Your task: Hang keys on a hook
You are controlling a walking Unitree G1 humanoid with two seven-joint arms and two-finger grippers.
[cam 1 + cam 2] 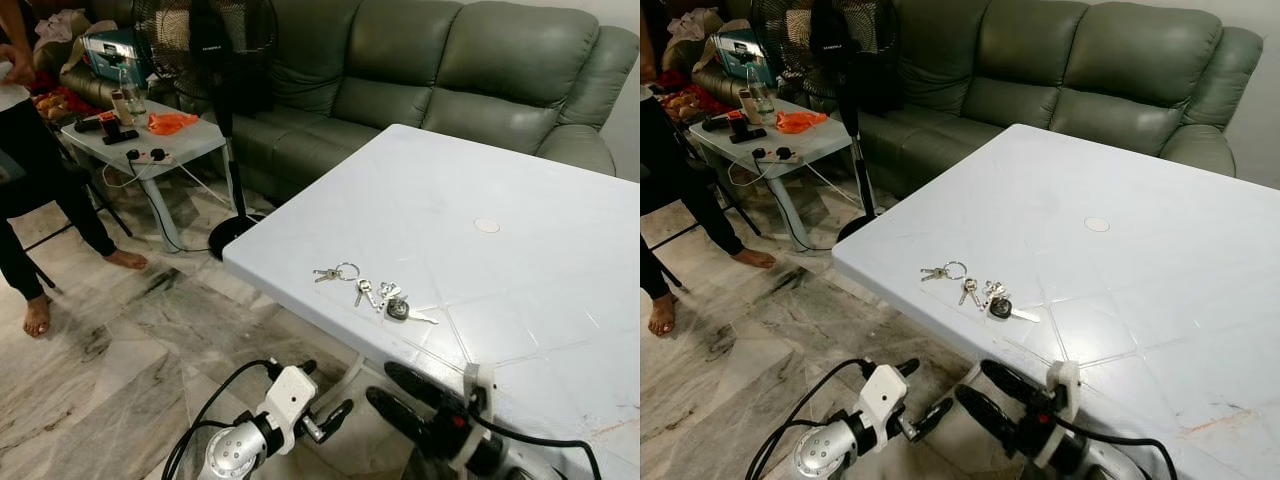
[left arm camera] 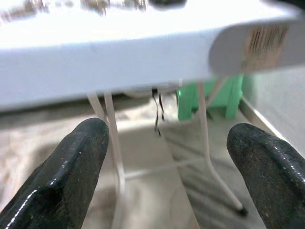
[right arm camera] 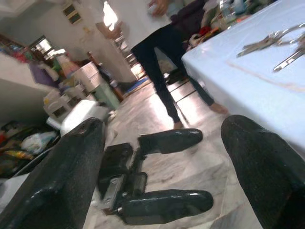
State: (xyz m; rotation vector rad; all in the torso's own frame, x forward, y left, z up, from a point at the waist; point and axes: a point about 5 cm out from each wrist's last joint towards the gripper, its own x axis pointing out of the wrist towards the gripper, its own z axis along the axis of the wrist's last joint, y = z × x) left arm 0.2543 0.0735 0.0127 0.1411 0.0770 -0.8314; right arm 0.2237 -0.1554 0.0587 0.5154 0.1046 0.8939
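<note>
Left eye view: the keys [image 1: 372, 291] were found lying flat on the white plastic worktop [image 1: 520, 260], close to its near left edge, strung out left to right from a small ring to a dark-headed key. No hook could be identified. The right claw [image 1: 395, 392] was held low at the near edge, its two black fingers spread and empty. The keys lay just beyond it, further in on the worktop and slightly left; this arm was judged the nearer. The left claw [image 1: 325, 400] was below the worktop, over the marble floor [image 1: 110, 340], also apart and empty.

Right eye view: the same layout was confirmed. A green leather sofa [image 1: 1090, 70] was noted behind the worktop, a standing fan [image 1: 835, 50] and a person's legs [image 1: 680, 210] at the left.

Left wrist view: the worktop's rounded underside edge and thin white legs were seen between parted fingers.

Right wrist view: metal keys [image 3: 276, 43] were observed, glinting on the smooth surface, beyond wide-set fingers.
</note>
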